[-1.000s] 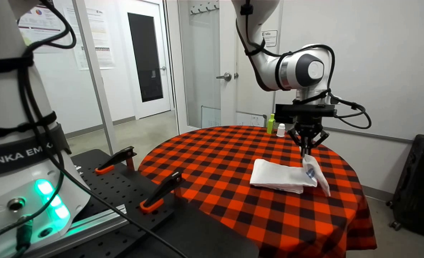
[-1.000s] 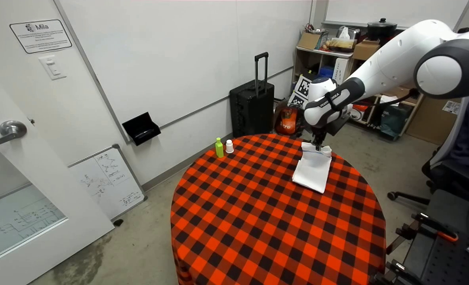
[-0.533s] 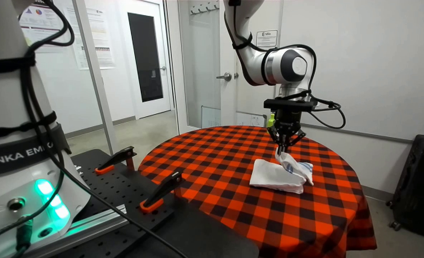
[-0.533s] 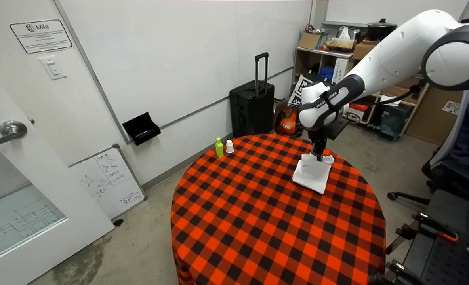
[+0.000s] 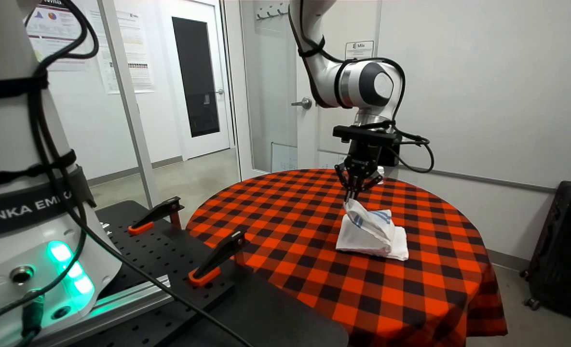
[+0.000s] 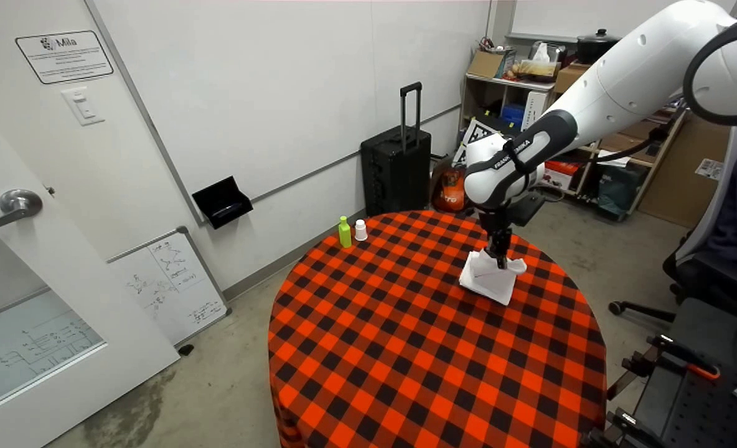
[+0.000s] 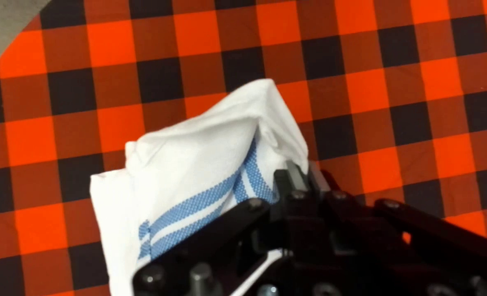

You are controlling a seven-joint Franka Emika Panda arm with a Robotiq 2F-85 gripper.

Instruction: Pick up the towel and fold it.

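The white towel (image 5: 367,238) with blue stripes lies in folded layers on the checkered tablecloth, and it shows in an exterior view (image 6: 492,287) too. My gripper (image 5: 349,197) is shut on a corner of the towel's striped end and holds it raised above the lower layers. The lifted flap slopes down from the fingertips and lies over most of the stack. In the wrist view, the towel (image 7: 198,160) is bunched at the gripper (image 7: 308,169), with a pinch of cloth between the fingers. The black gripper body hides the towel's lower right part there.
The round table (image 6: 418,348) bears a red-and-black checkered cloth. A green bottle (image 6: 345,234) and a white bottle (image 6: 361,231) stand near its edge. Clamps (image 5: 218,258) sit on the black robot mount. A black suitcase (image 6: 396,168) stands by the wall.
My gripper has moved left in an exterior view, pulling the towel's striped end over the folded layers. The lower layers have stayed in place. The grip is still shut.
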